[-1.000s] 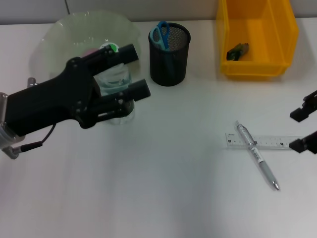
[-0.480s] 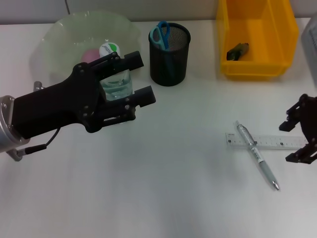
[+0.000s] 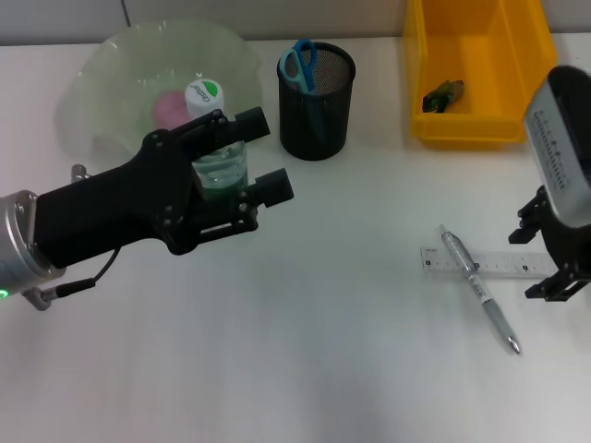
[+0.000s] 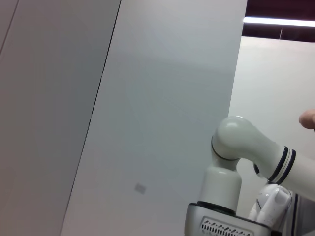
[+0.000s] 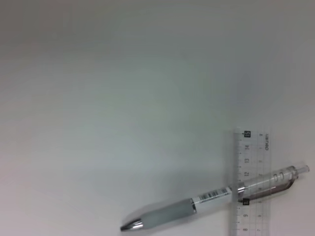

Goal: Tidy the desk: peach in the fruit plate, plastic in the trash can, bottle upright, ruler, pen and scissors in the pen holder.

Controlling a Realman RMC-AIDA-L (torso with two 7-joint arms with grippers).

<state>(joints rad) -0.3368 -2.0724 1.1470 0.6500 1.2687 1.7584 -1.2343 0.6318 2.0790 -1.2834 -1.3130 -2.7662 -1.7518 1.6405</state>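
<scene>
In the head view my left gripper (image 3: 242, 155) is open over the clear bottle (image 3: 220, 166), which stands upright with its green-and-white cap (image 3: 203, 93) on top, just in front of the fruit plate (image 3: 111, 65). The pink peach (image 3: 169, 109) lies in that plate. Blue-handled scissors (image 3: 300, 63) stick out of the black mesh pen holder (image 3: 316, 101). The plastic (image 3: 443, 95) lies in the yellow trash can (image 3: 480, 129). A pen (image 3: 476, 286) lies across the clear ruler (image 3: 506, 262) on the table. My right gripper (image 3: 540, 258) hangs open over the ruler's right end. The right wrist view shows the pen (image 5: 206, 201) and ruler (image 5: 251, 182).
White tabletop (image 3: 323, 351) stretches across the front and middle. The pen holder stands close to the right of the left gripper's fingertips. The left wrist view shows only a wall and a white robot arm (image 4: 241, 162).
My left gripper has barely moved. My right arm has come in from the right edge to hang over the ruler's end.
</scene>
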